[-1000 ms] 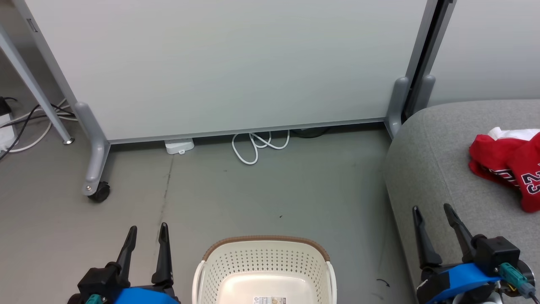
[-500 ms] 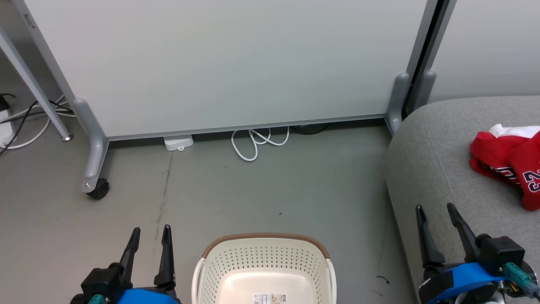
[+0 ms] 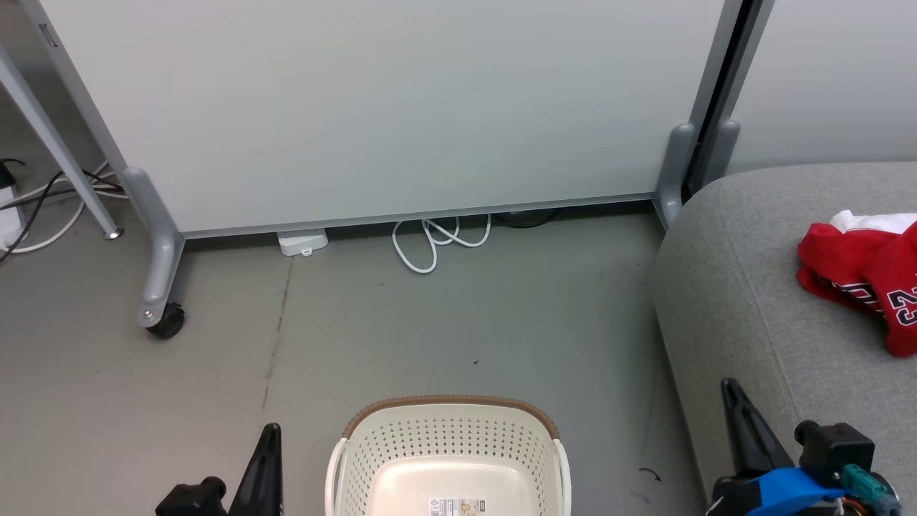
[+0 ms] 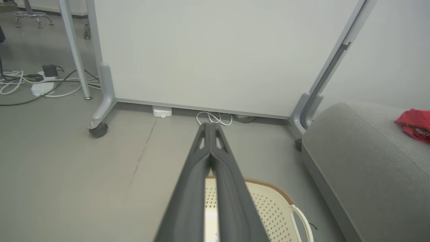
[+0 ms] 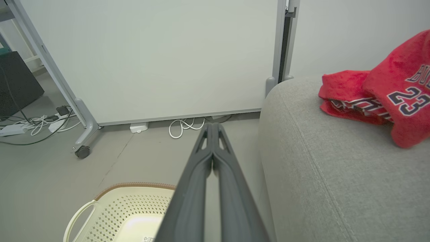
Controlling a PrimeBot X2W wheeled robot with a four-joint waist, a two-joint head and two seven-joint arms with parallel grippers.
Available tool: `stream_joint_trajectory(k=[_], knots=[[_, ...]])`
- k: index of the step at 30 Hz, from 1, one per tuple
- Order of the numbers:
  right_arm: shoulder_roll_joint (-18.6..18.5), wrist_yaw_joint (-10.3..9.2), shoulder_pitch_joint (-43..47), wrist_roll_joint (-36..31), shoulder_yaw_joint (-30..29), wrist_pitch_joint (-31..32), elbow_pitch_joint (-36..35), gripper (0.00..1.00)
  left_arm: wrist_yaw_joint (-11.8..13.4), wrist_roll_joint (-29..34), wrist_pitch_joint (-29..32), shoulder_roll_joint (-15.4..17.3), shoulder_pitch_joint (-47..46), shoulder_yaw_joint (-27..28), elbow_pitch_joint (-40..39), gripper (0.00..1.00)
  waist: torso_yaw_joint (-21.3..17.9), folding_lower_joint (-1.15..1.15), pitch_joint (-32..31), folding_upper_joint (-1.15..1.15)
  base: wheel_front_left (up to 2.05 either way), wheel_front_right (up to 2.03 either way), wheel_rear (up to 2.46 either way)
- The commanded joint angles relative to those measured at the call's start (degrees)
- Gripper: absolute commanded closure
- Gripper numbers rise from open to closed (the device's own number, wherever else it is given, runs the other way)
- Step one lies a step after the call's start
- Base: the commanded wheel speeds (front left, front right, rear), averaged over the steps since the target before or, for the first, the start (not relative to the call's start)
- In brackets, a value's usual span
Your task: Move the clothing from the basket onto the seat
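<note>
Jaws pressed together on left gripper (image 4: pixel 210 125) and right gripper (image 5: pixel 212 125); crumpled red clothing (image 5: pixel 398 72) (number 23) on seat (image 5: pixel 319 174).

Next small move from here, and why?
Probably just stop with the arms where they are. The red clothing already lies on the seat. The visible part of the basket holds just a label. The left tool and right tool are shut with nothing in them.
</note>
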Motion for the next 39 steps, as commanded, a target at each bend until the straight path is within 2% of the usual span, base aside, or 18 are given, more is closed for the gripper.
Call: stream_joint_trajectory(k=[1, 4, 21, 39], knots=[[0.04, 0.00, 0.10, 0.36, -0.07, 0.14, 0.48, 1.00, 0.00, -0.38, 0.11, -0.11, 0.24, 0.04, 0.38, 1.00, -0.01, 0.00, 0.00, 0.00, 0.00, 0.00, 0.00], [0.17, 0.00, 0.66, 0.83, -0.11, 0.27, 1.81, 1.00, 0.00, -0.97, 0.25, -0.43, 1.03, 0.09, 1.62, 1.00, -0.02, 0.00, 0.00, 0.00, 0.00, 0.00, 0.00], [0.05, 0.00, -0.63, 19.54, -0.74, 4.13, 0.54, 1.00, -0.02, -17.79, 4.93, -0.53, -1.29, 2.55, -0.49, 1.00, -0.36, 0.00, 0.08, 0.00, 0.00, 0.00, 0.00], [-0.08, 0.01, -1.78, 35.64, -1.31, 7.47, -0.52, 1.00, -0.05, -32.30, 8.98, -0.62, -3.26, 4.68, -2.29, 1.00, -0.72, 0.00, 0.17, 0.00, 0.00, 0.00, 0.00]])
